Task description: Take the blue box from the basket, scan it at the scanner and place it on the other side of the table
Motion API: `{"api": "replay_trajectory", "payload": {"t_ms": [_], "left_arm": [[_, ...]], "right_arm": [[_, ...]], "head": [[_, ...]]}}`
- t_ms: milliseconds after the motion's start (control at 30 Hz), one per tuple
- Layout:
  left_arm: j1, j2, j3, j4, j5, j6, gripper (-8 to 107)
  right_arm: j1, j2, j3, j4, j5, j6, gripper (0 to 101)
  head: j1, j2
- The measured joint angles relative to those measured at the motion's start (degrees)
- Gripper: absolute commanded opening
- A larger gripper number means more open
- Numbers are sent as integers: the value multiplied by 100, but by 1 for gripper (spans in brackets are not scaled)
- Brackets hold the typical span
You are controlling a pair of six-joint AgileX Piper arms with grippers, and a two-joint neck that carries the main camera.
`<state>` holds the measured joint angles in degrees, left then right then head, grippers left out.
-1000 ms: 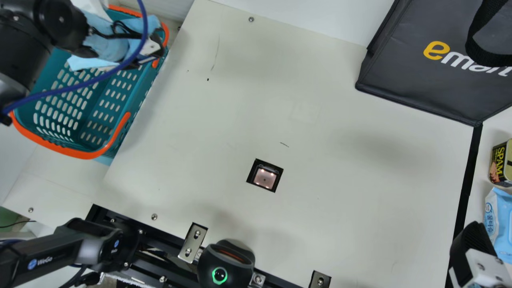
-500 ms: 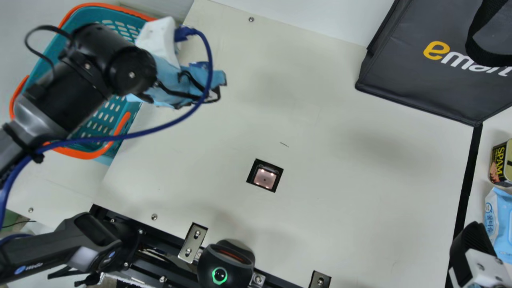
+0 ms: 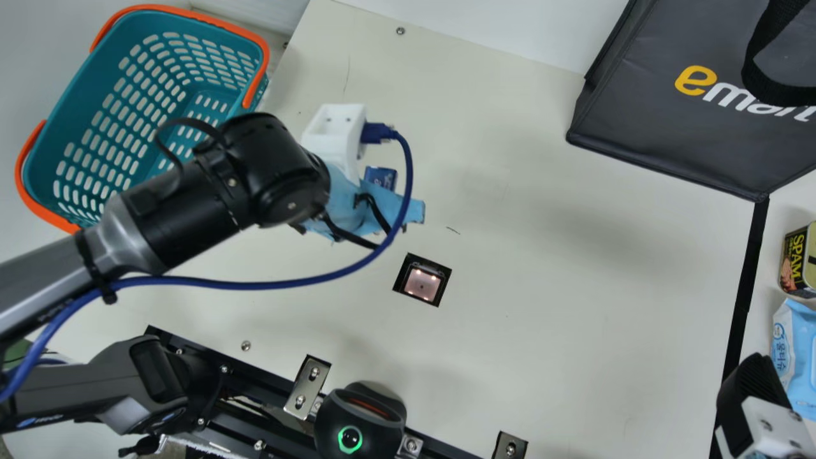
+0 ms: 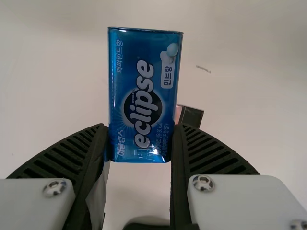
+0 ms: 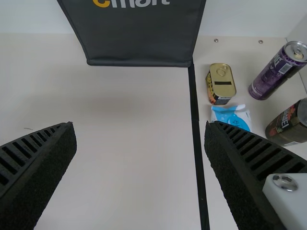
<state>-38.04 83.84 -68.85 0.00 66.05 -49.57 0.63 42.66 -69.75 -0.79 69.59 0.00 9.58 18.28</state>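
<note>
So the left gripper (image 4: 140, 128) is out of the basket (image 3: 118, 95) now and swinging over the table (image 3: 561, 319) toward the scanner window (image 3: 422, 284), fingers closed snugly on the sides of the blue box (image 4: 144, 72) near one end, so imo the pick's done and scanning's next. Right gripper (image 5: 139, 127) is wide open, holding nothing. Print-wise, the box has big pale lettering plus smaller text, and the dark bag (image 3: 669, 140) has a yellow-and-white logo.
</note>
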Motion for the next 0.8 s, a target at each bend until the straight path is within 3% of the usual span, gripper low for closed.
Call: {"api": "replay_trajectory", "payload": {"t_ms": [800], "left_arm": [[-971, 998, 536, -367, -687, -173, -8]], "right_arm": [[0, 0, 0, 0, -7, 0, 95]], "head": [[0, 0]]}}
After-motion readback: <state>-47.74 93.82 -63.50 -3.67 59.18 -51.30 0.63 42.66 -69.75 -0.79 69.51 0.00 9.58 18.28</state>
